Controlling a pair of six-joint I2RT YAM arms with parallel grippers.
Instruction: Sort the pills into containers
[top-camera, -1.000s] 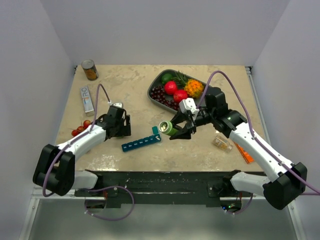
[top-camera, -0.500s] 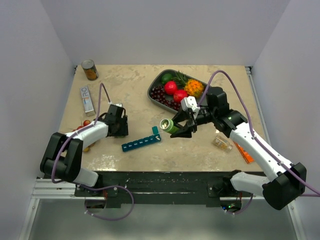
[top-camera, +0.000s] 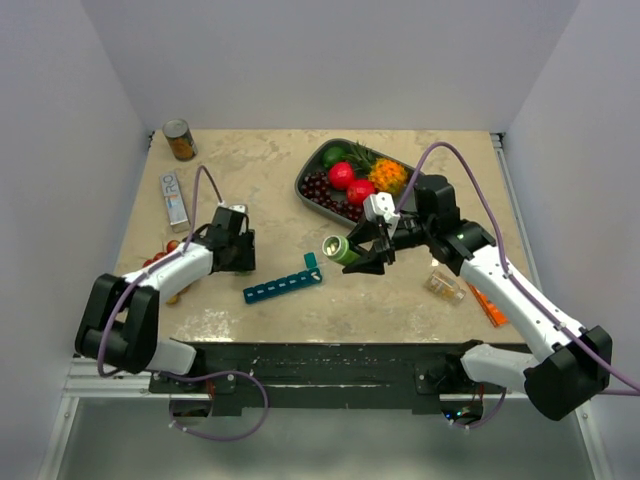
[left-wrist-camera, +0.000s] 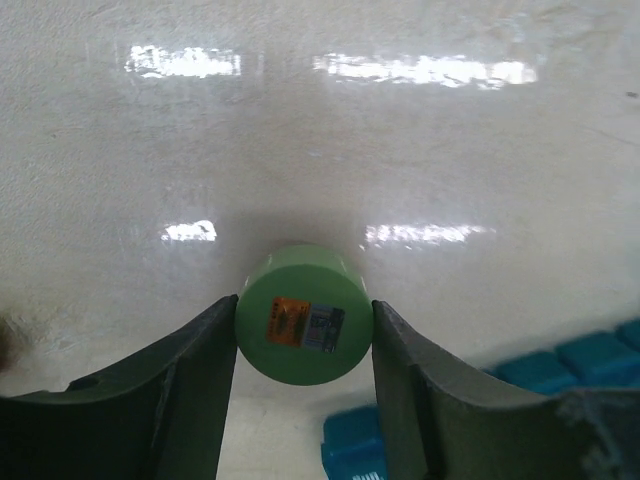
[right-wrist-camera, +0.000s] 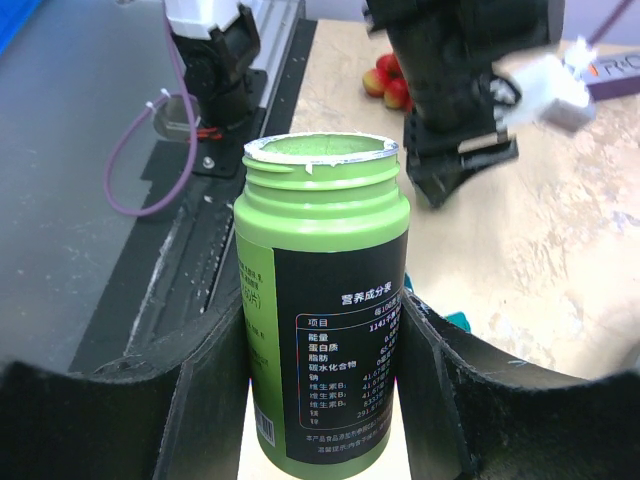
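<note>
Beige marbled tabletop (top-camera: 250, 165), boxed in by plain white walls, was seen to bear everything involved. At its back, just right of centre, a dark grey rounded rectangular tray (top-camera: 308, 172) of fruit had been left out of the work.

The right gripper (top-camera: 360, 256) was clenched around a green plastic pill bottle (top-camera: 337, 250), which was held above the table and tilted, with its mouth mostly up. Its uncapped mouth leaned toward the left end of the scene, just beyond one end of the strip below. What the bottle contained could not be made out.

The long teal-blue plastic pill-organizer strip (top-camera: 283, 287) was laid flat near the front middle of the table, between the two arms, with one end flap raised. White pills seemed to lie in the end compartment by the raised flap, though the cells were too small in the overhead view for certainty.

The left gripper (top-camera: 238, 250) was set low at the table, its fingers (left-wrist-camera: 190, 390) pressed against both sides of a round green cap (left-wrist-camera: 303, 314) bearing a small sticker.

Progress was judged to be late. The bottle had been opened and its cap taken off. The pouring and the sharing of pills among the compartments were apparently at least partly done.
</note>
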